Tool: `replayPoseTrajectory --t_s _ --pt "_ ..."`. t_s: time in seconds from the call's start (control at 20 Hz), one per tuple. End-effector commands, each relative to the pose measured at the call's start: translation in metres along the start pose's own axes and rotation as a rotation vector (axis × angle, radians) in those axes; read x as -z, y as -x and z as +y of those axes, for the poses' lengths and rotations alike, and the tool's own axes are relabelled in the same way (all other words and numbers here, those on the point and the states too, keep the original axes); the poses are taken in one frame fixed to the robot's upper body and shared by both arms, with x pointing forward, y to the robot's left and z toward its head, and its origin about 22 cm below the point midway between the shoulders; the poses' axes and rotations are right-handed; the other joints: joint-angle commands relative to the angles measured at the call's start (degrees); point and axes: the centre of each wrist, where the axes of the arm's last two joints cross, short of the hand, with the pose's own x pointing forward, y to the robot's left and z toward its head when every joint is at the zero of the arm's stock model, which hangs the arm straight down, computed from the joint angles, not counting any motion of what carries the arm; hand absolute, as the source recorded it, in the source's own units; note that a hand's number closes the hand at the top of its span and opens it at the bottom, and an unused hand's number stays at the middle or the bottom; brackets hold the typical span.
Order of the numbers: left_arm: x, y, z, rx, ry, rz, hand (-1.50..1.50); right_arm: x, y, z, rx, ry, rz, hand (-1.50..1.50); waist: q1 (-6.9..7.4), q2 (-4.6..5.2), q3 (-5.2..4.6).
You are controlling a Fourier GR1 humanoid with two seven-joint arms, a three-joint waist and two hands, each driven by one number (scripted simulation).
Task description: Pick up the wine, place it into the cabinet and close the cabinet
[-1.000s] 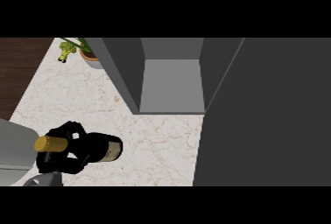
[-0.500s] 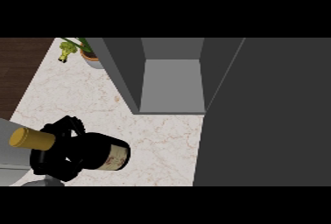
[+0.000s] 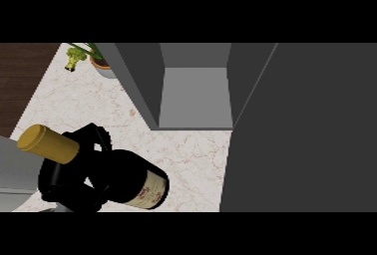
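The wine bottle point(image 3: 110, 172) sits low on the left, tipped over sideways above the pale counter point(image 3: 184, 149), its gold cap point(image 3: 48, 143) pointing left. The black left hand point(image 3: 70, 187) curls around its dark middle. The open cabinet point(image 3: 191, 94) is farther up.

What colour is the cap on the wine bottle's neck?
Gold-yellow; the cap tops the dark wine bottle, seen in the head view.

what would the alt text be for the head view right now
The robot's left hand is curled round a dark wine bottle with a gold cap, held over the marble counter. Ahead stands an open grey cabinet, beside it a potted plant.
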Motion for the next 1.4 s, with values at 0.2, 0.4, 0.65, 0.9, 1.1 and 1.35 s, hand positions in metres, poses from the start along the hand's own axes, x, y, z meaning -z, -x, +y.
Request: replayPoseTrajectory --t_s 0.2,0.4,0.65,0.9,1.1,1.35 --pt "0.032 -0.017 -0.071 -0.056 0.071 -0.006 1.5 -0.001 -0.009 -0.001 0.043 -0.02 -0.03 -1.5 -0.19 0.11 -0.03" --pt "0.039 -0.037 -0.092 -0.077 0.063 0.003 1.5 -0.028 -0.031 -0.001 0.046 -0.022 -0.043 -1.5 -0.58 -0.06 -0.01" --pt "0.053 -0.032 -0.123 -0.107 0.051 0.028 1.5 -0.024 -0.025 0.007 0.039 -0.034 -0.03 -1.5 -0.51 0.04 -0.04" --pt "0.07 -0.044 -0.15 -0.055 0.044 -0.011 1.5 -0.029 -0.025 0.002 0.04 -0.035 -0.024 -1.5 -0.6 0.03 -0.01" --pt "0.098 -0.047 -0.167 -0.038 0.002 -0.014 1.5 -0.014 -0.019 0.008 0.046 -0.035 -0.031 -1.5 -0.67 0.1 -0.02" --pt "0.099 -0.037 -0.181 0.015 -0.025 -0.025 1.5 -0.009 -0.011 0.002 0.042 -0.019 -0.027 -1.5 -0.57 0.12 -0.02"
